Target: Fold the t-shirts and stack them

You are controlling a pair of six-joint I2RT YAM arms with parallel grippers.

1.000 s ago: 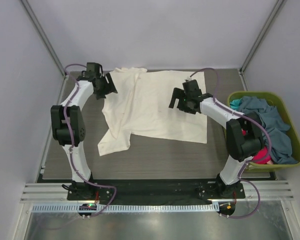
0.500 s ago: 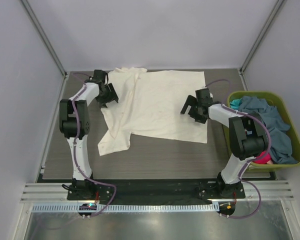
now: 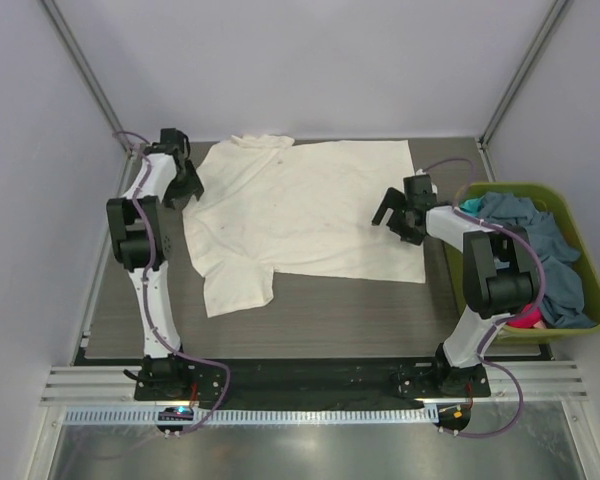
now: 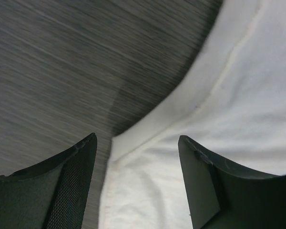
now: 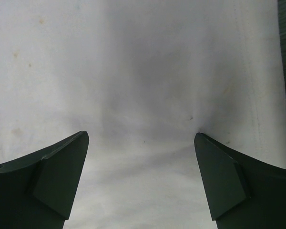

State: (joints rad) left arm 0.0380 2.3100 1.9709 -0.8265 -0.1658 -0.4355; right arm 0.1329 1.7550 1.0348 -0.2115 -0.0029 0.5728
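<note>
The cream t-shirt [image 3: 300, 205] lies spread flat on the dark table, one sleeve pointing to the near left. My left gripper [image 3: 183, 186] is open, low over the shirt's left edge; the left wrist view shows the hem [image 4: 190, 114] between the jaws. My right gripper [image 3: 395, 216] is open over the shirt's right part, and cream cloth [image 5: 143, 86] fills the right wrist view. The grey-blue [image 3: 540, 240], teal [image 3: 469, 208] and red-pink [image 3: 525, 312] t-shirts lie in the basket.
The olive-green basket [image 3: 580, 215] stands at the table's right edge, close beside my right arm. Bare dark table [image 3: 330, 315] shows in front of the shirt. Grey walls and frame posts close in the back and sides.
My left gripper moved left and back to the shirt's left edge; the folded-over left side is now spread flat. My right gripper moved right, toward the basket.
</note>
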